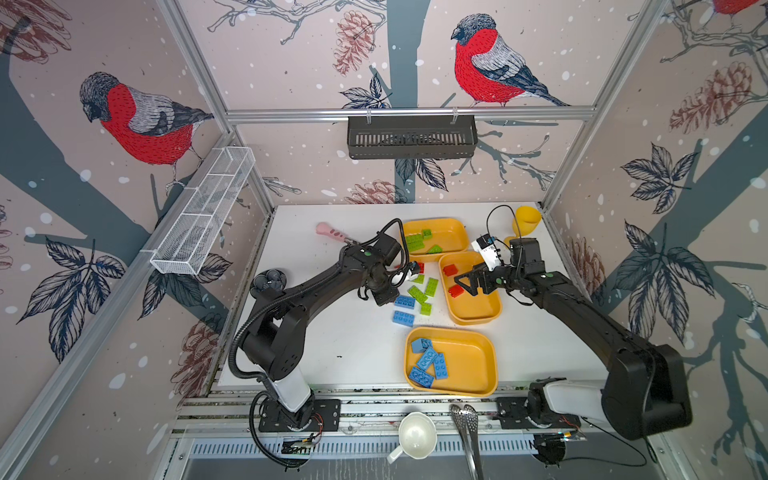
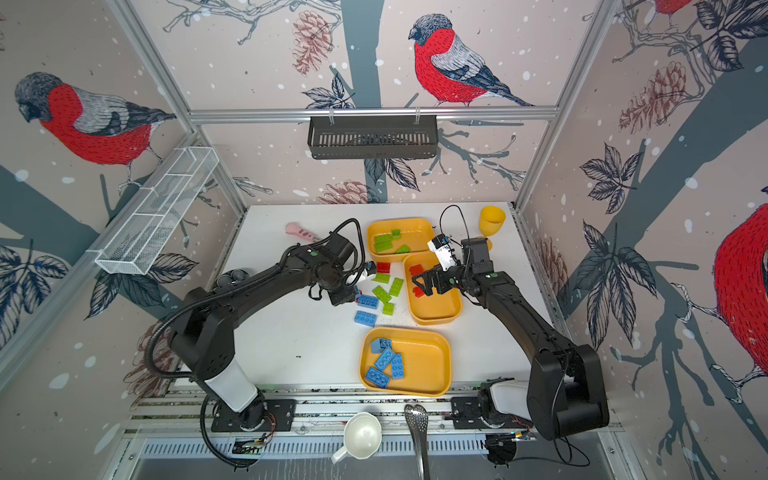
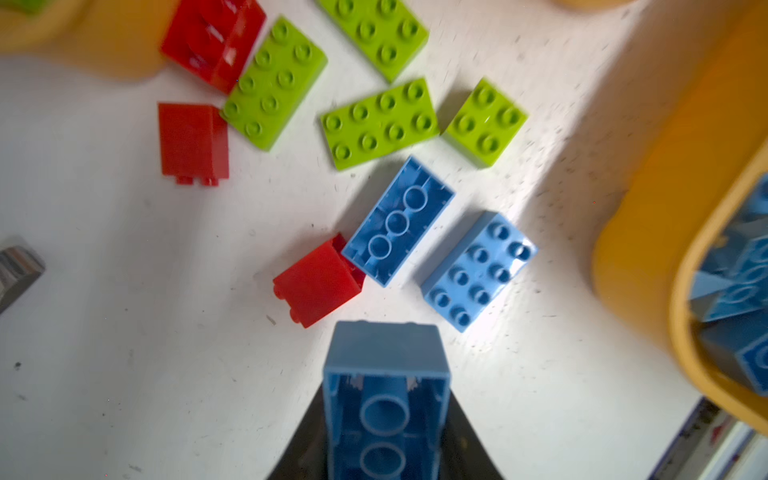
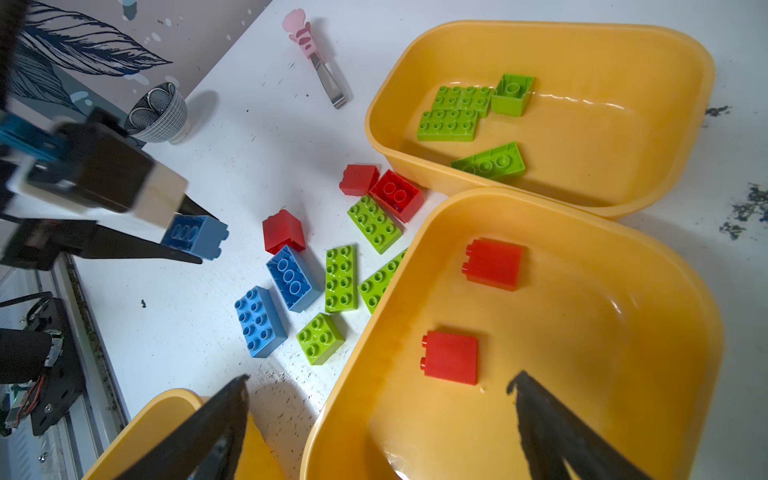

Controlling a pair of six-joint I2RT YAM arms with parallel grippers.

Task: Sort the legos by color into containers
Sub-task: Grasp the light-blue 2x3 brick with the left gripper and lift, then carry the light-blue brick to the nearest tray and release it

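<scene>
My left claw (image 4: 205, 240) was shut tight on one blue brick (image 3: 386, 374). It pinched the brick by its sides, and the hollow bottom faced the wrist camera. The brick looked lifted a little off the table (image 1: 332, 353). I think I held it up like that so it would not bump the others on its way to the blue tray (image 1: 469, 361) at the front edge of the table. My right claw (image 4: 378, 382) was wide apart and held nothing. It hung over the red tray (image 4: 602, 374), ready, I guess, to fetch a red one next. Close by my left claw lay the loose pile on the table: three red bricks (image 3: 193, 141), four green bricks (image 3: 380, 124) and two blue bricks (image 3: 478, 270). The pile sat right beside the trays, so I think each trip could be short. There were three trays, and each held only one color. The green tray (image 1: 436, 221) at the back held four green ones and the red tray held two red ones. The blue tray held four that I could count, maybe five; they lay too close together to tell.
</scene>
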